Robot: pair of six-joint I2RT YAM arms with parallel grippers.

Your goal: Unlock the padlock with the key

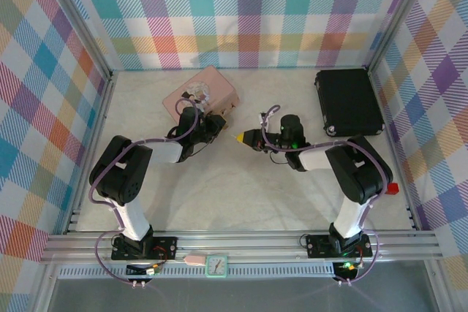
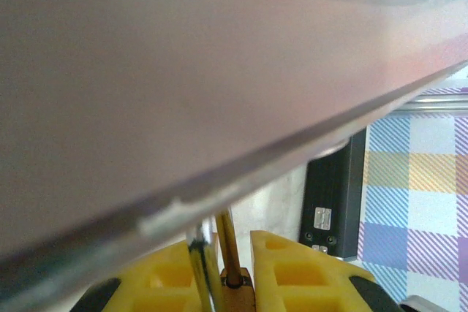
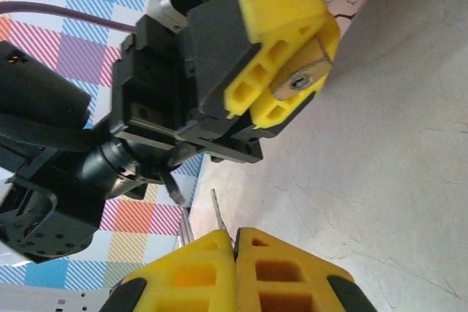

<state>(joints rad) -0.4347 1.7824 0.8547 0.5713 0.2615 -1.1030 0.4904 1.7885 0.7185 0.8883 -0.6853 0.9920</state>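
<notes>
Two grippers meet near the middle of the tabletop (image 1: 241, 195) in the top external view. The left gripper (image 1: 216, 123) lies against the near edge of the pink tin (image 1: 202, 91), which sits toward the far edge, left of centre. The right gripper (image 1: 240, 137) points its yellow tip at the left one from just beside it. A black case (image 1: 349, 101) lies flat in the far right corner. From above, both grips are too small and too crowded by black housings to tell what either holds, or how the jaws stand.

Up close in the left wrist view, most of the frame is taken by the tin's blurred pink face, slanting across and cutting off everything behind it. At the bottom edge, the yellow fingers (image 2: 157, 283) press from both sides on the padlock (image 2: 238, 294). Only a strip of its brass body shows, and its silvery shackle (image 2: 199, 253) rises until the tin's rim hides the top. The case stands at the right, out of focus.

Seen from the right wrist, the same padlock is end-on, its brass underside and keyhole squeezed between the left arm's yellow pads, with the tin's picture just beyond. At the bottom of the frame, the right arm's own fingers are pressed together on the key (image 3: 216, 213). Only a thin metal sliver stands out of the seam, apart from the keyhole. A second sliver beside it is too slight to identify.
</notes>
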